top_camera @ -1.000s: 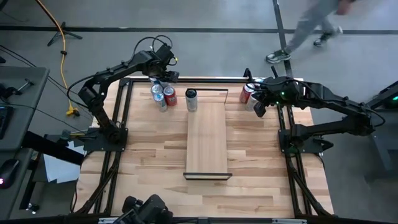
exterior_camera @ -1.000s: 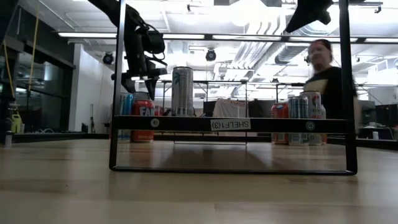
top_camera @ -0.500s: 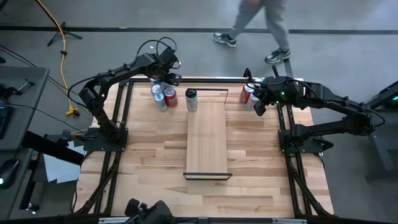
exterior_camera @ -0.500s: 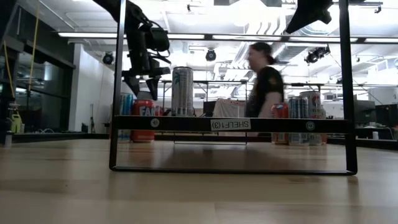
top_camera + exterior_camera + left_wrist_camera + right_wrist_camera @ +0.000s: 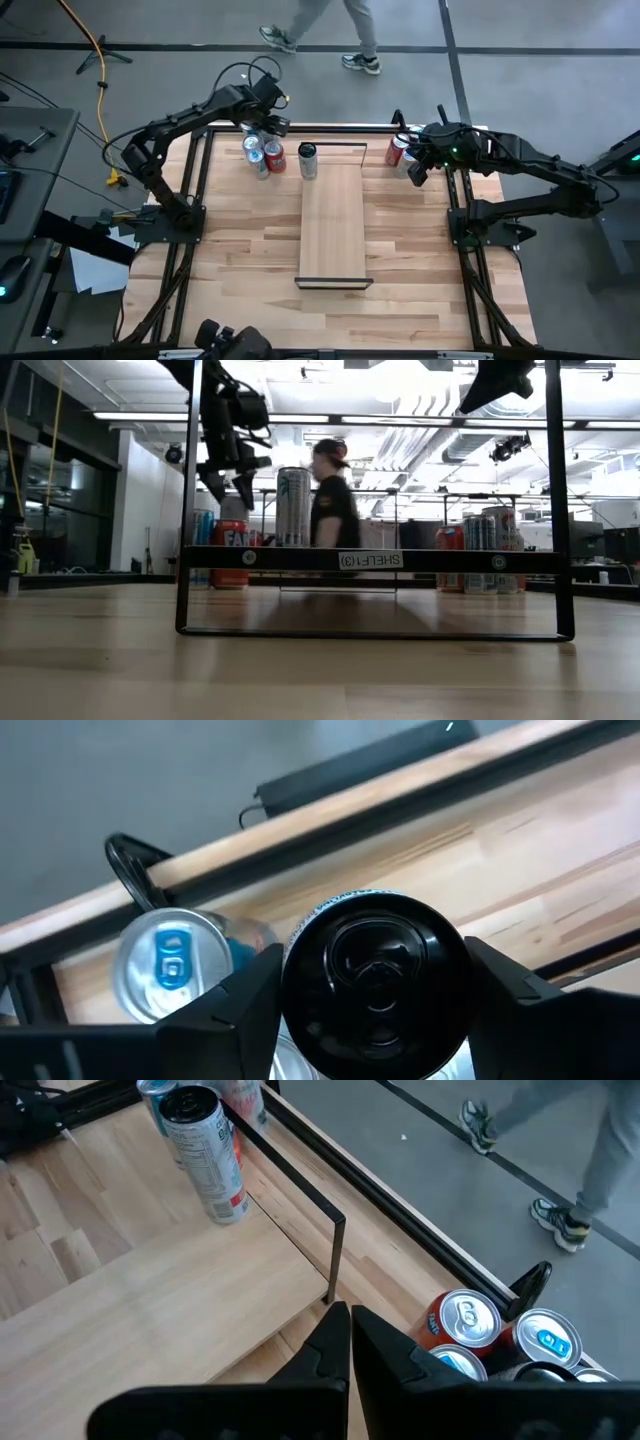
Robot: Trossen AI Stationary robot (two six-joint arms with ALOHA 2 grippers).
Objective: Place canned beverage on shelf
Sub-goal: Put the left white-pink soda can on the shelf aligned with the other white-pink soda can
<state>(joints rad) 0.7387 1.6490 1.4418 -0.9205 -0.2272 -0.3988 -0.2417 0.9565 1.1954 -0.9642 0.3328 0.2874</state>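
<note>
— Where did the left gripper [image 5: 263,125] stand?

— It hung over the group of cans at the far left of the tabletop [image 5: 240,250]. In its wrist view a black-topped can [image 5: 375,985] sat between the two dark fingers [image 5: 235,1015], which stood partly apart on either side of it. Whether they pressed on its wall could not be told.

— And the other cans near it?

— A blue-tabbed silver can [image 5: 168,965] stood just beside the black-topped one. From above, a red can [image 5: 274,156] and a silver can [image 5: 259,163] showed at the near side of the group.

— Where was the shelf [image 5: 333,225]?

— It lay along the middle of the tabletop, its long side running from near to far, with dark frames at its short ends. In the low view a white label [image 5: 370,560] sat on the near frame bar.

— Was anything on it?

— One tall silver can [image 5: 308,161] stood upright at its far end, toward the left edge.

— What of the right gripper [image 5: 412,172]?

— It waited over the far right of the tabletop, fingers pressed together and holding nothing, beside its own cluster of cans [image 5: 500,1335]. A red-walled can [image 5: 462,1320] was the nearest of them to the shelf.

— Anyone in the room?

— A person [image 5: 332,495] was on the floor beyond the far edge of the table; from above only the legs and shoes [image 5: 325,25] showed.
</note>
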